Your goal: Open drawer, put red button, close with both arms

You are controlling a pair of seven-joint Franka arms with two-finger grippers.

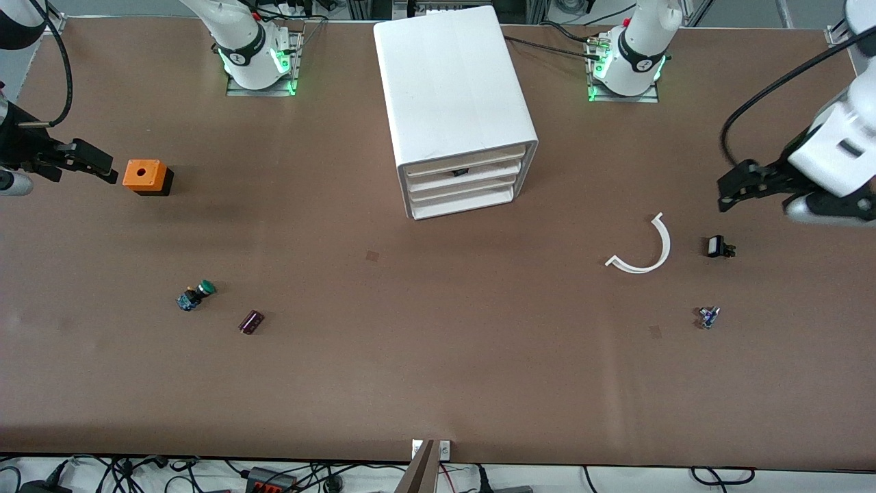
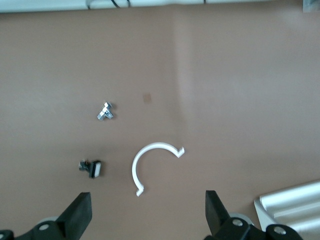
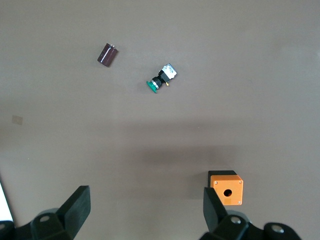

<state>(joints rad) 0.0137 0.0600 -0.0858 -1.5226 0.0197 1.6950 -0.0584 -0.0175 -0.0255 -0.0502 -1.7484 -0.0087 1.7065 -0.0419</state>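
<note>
The white cabinet stands mid-table between the arms' bases, with all three drawers pushed in. The drawer is the middle one, and a small dark spot shows in the slot just above its front. The red button is not in view. My left gripper hangs open and empty over the left arm's end of the table, above bare table beside a white curved strip. My right gripper hangs open and empty at the right arm's end, beside an orange box.
A green-capped button and a dark maroon cylinder lie nearer the front camera than the orange box. A black-and-white part and a small silver-blue part lie near the strip.
</note>
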